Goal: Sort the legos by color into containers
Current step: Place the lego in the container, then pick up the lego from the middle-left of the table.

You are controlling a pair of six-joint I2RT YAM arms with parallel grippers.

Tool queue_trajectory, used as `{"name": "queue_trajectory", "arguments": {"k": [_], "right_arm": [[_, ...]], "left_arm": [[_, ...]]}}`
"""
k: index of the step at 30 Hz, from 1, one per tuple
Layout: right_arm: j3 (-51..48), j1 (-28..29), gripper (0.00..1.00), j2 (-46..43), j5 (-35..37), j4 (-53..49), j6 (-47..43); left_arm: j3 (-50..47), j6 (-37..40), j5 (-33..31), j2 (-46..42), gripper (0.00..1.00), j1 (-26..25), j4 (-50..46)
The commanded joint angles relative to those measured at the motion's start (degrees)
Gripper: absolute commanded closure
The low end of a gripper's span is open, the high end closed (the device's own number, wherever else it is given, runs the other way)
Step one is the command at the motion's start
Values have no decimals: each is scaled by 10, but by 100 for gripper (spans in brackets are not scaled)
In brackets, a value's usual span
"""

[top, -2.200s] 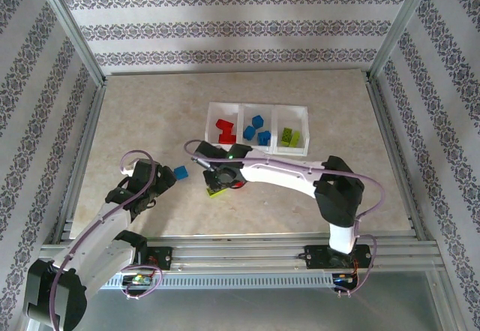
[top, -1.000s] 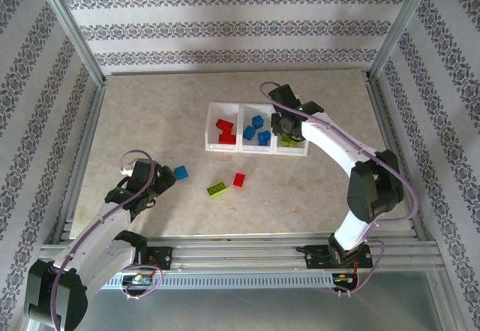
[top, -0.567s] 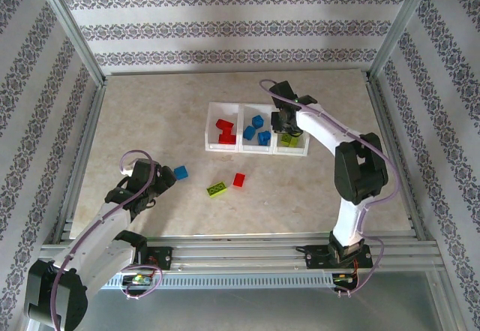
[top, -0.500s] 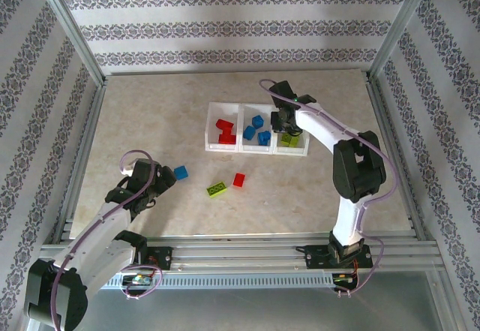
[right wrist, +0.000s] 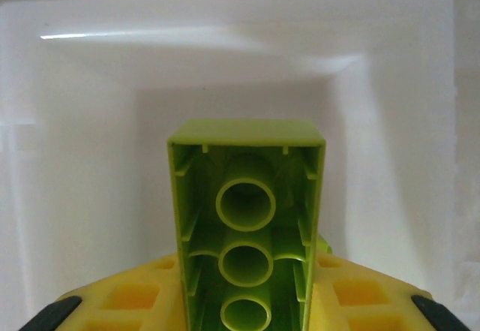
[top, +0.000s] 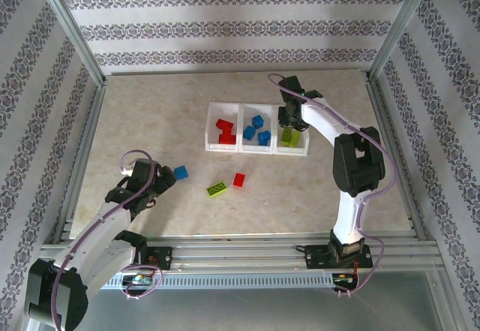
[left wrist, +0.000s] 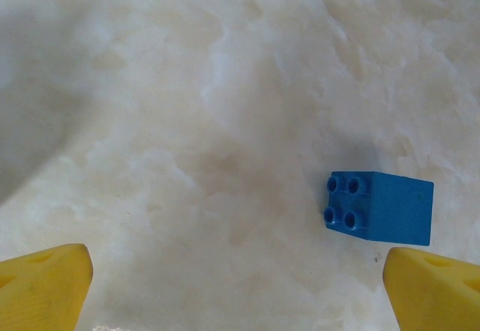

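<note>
pale marbled table [top: 150, 121], we see the right gripper [top: 291, 123] clamped on a green brick [right wrist: 246, 196] over the tray [top: 225, 110], right compartment, left gripper [left wrist: 240, 286] jaws wide apart, blue brick [left wrist: 380, 208] on the table just ahead

I am looking into what is reading as a robotics lab test cell rather than a lived-in room: patterned panels [top: 225, 31] are walling in a marbled beige surface [top: 150, 113], bare aluminium posts [top: 69, 27] are framing the corners, and the left arm [top: 101, 233] and right arm [top: 352, 166] are sitting bolted to a slotted metal rail [top: 240, 250] along the near edge.
</note>
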Motion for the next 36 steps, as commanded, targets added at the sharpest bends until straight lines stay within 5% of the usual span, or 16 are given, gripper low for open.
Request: {"name": "queue_trajectory", "arguments": {"k": [1, 10, 24, 29, 33, 36], "right_arm": [[15, -2, 62, 8, -7, -3, -1], [4, -2, 49, -15, 2, -3, -1], [-70, 25, 42, -137, 24, -1, 5], [-117, 62, 28, -198, 49, 0, 14], [-158, 95, 3, -240, 68, 2, 36], [-183, 120, 2, -264, 85, 0, 60]], "left_arm": [[11, -2, -2, -12, 0, 8, -1], [20, 15, 0, -16, 0, 9, -12], [34, 55, 37, -14, 0, 9, 14], [44, 68, 54, 4, 0, 9, 23], [77, 80, 62, 62, 0, 9, 11], [109, 98, 70, 120, 0, 3, 4]]}}
